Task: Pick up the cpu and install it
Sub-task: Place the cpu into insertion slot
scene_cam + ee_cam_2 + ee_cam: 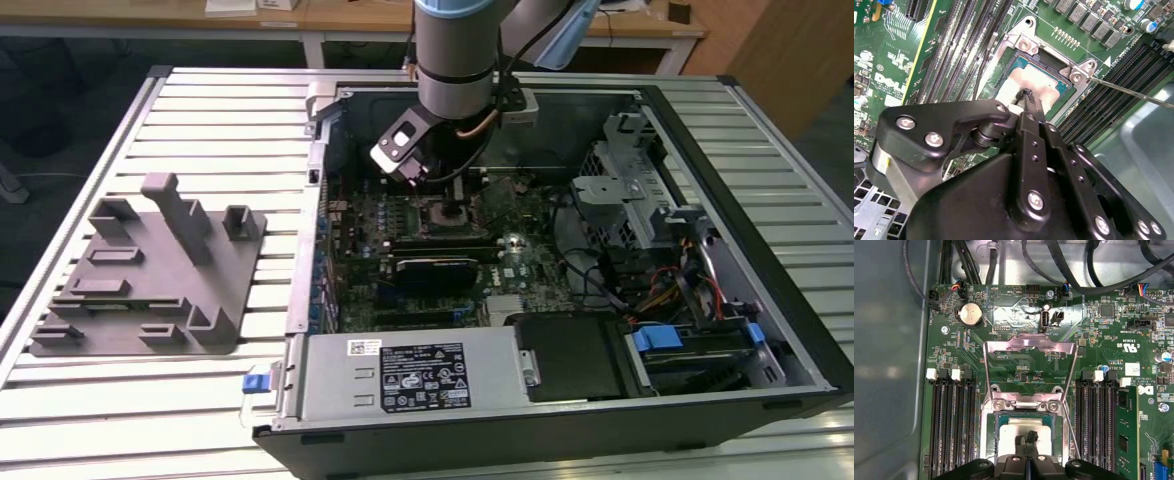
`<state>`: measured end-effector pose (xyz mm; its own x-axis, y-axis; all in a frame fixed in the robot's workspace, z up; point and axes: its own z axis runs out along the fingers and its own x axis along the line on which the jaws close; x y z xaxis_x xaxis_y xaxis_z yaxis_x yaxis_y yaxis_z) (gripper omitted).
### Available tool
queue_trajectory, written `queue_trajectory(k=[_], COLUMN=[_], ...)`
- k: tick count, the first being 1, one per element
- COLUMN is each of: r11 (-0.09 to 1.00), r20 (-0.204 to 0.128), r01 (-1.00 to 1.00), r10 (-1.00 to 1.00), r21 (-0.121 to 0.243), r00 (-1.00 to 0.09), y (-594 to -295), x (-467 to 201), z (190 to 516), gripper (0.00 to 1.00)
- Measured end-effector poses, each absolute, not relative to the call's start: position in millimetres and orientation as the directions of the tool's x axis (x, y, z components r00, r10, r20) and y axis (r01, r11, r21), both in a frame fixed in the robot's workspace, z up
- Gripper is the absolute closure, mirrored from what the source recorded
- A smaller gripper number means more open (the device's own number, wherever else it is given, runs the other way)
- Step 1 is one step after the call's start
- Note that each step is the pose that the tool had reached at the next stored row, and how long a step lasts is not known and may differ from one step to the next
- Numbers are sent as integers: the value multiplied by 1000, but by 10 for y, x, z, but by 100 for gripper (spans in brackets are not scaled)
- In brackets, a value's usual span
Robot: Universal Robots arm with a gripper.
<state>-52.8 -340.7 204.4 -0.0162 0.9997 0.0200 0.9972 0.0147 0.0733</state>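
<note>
Positioned low inside the open computer case point(534, 437), directly over the motherboard point(1019, 315), with the gripper point(1026, 440) clenched, fingers point(1031, 107) pressed together and nothing held between them. Seated flat in the CPU socket point(1019, 62), silvery top up: the cpu point(1009, 432), with the tips at its middle; actual contact cannot be told. Noted alongside: load plate point(1029, 347) open off the socket, thin retention lever point(1134, 91) beside it, memory slots point(951, 425) on both sides, grey plastic fixture point(147, 270) well apart on the slatted table point(200, 110) at the exterior view's left.
</note>
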Motion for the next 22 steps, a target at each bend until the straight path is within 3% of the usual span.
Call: queue_trajectory(k=[22], r11=[2], r20=[19], r01=[997], r10=[1000], r21=[73], r00=[-4], y=[-3407], x=[-525], z=[1996], gripper=[89])
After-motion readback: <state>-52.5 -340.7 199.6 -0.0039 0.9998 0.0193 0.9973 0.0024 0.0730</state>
